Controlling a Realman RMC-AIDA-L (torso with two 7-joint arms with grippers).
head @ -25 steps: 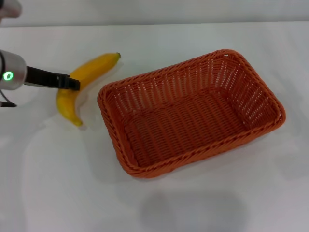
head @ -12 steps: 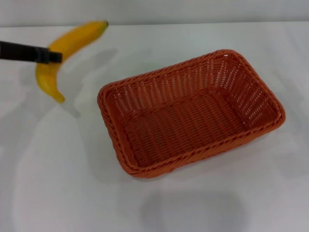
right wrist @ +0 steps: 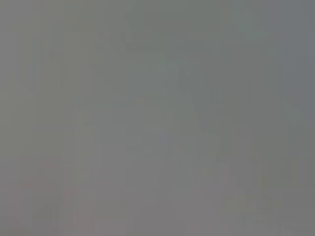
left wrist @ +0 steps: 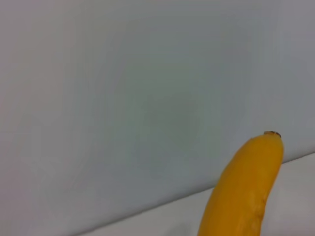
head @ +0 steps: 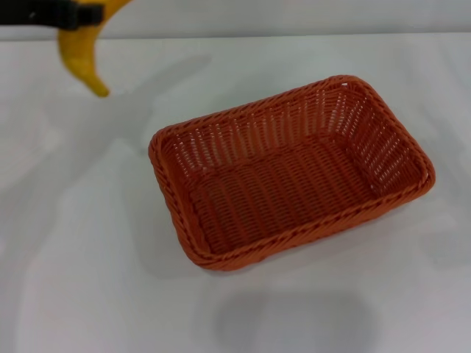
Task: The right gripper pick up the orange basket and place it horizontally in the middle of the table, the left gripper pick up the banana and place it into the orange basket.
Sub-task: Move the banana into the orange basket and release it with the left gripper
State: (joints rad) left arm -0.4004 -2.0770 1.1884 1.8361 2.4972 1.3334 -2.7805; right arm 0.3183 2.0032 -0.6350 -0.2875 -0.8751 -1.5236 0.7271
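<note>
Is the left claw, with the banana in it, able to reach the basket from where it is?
Probably yes: the left claw holds the banana above the table, and nothing lies between it and the open, empty basket.

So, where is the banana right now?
In the head view the banana hangs at the top left, held above the table by the left claw, well away from the basket.

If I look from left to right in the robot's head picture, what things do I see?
Left gripper → banana held up in it → orange basket on the table.
</note>
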